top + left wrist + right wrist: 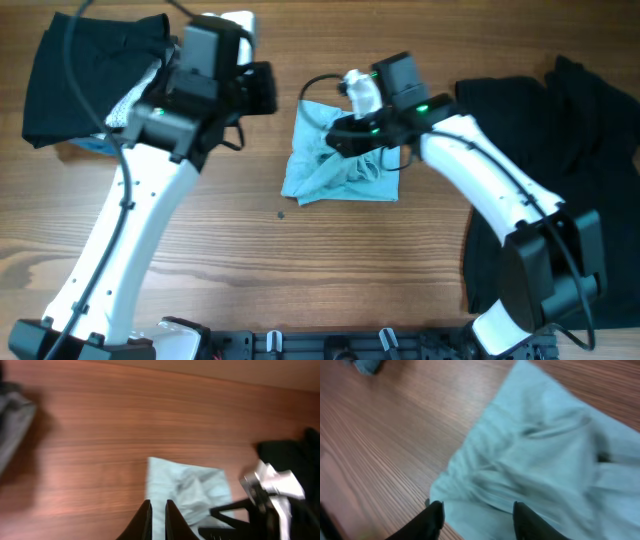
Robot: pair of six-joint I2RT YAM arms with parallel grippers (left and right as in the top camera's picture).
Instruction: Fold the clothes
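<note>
Now, your right tool [477, 510] hangs open just over the crumpled pale-blue shirt [338, 165] in the middle of the desk [250, 270]. Your left tool [157, 509] is nearly closed and empty. The cloth looks light and limp, so pinch a flat corner.

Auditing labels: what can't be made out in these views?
Overhead: whether the right gripper touches the blue T-shirt; its own wrist hides the fingertips.
Overhead: the pale item under the black garment, mostly covered.
Right wrist: shirt folds, motion-blurred.
Overhead: the black pile, cut by the frame edge.
</note>
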